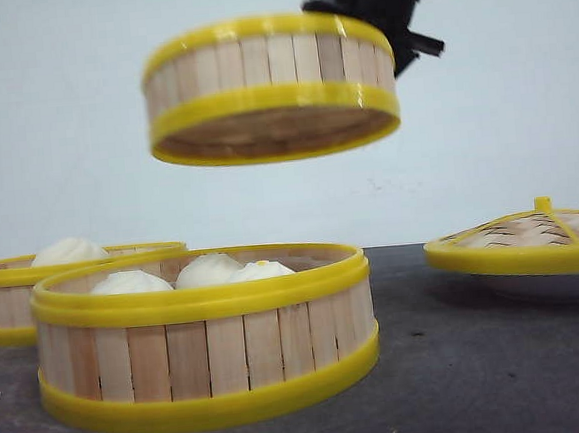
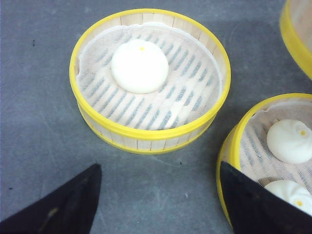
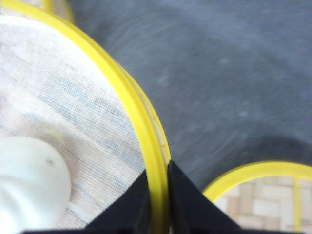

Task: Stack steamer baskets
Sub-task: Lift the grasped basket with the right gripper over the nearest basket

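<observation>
- Right gripper [image 3: 157,195] pinches the lifted basket's [image 1: 270,88] rim, holding it high.
- Near basket [image 1: 207,335] sits below, slightly left.
- Left gripper [image 2: 158,202] spread, empty.

black gripper [image 3: 157,200] with tapered, wedge-shaped fingers [image 2: 58,204].

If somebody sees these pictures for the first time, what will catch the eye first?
First, a steamer basket hanging in the air, held by its rim in the right gripper, above the front basket that holds three white buns. Behind on the left stands a third basket with one bun, and on the right a domed woven lid rests on a white plate.
</observation>
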